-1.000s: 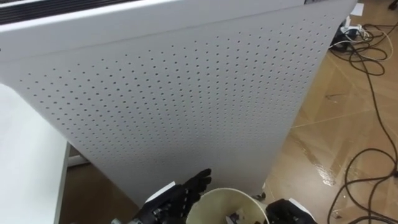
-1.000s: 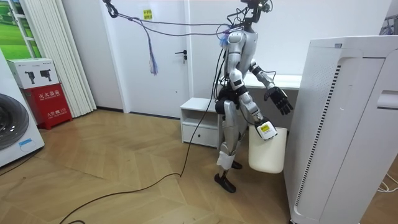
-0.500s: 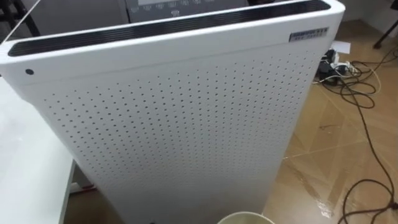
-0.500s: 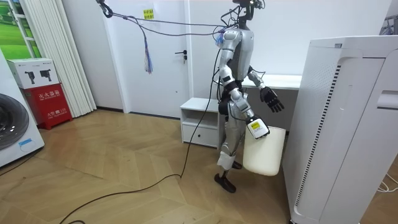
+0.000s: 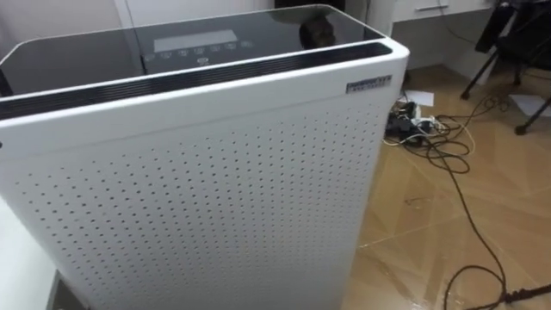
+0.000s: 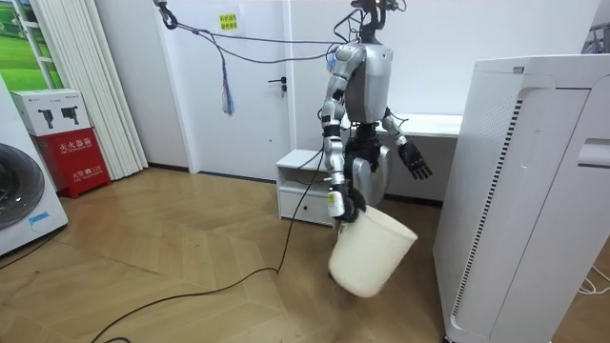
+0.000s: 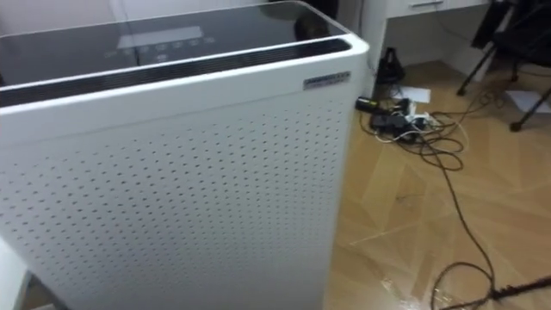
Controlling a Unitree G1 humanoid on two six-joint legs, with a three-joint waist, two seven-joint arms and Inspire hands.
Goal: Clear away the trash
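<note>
In the room view I stand between a low white cabinet and a tall white air purifier. A cream waste bin (image 6: 370,252) hangs tilted at my knee height, its mouth towards the purifier. My right hand (image 6: 345,204) is curled on the bin's rim. My left hand (image 6: 416,164) hangs free at waist height with straight fingers, holding nothing. What lies inside the bin is hidden.
The perforated white air purifier (image 5: 198,198) with a dark top panel stands right before me, also seen as the tall unit (image 6: 534,191). Cables and a power strip (image 5: 422,133) lie on the wooden floor to its right. The white cabinet (image 6: 297,183) is behind me.
The head camera has lifted and panned, so the bin and my left hand dropped out of the eye views. In the room view my body turned and the bin swung out to the left, tilting.
</note>
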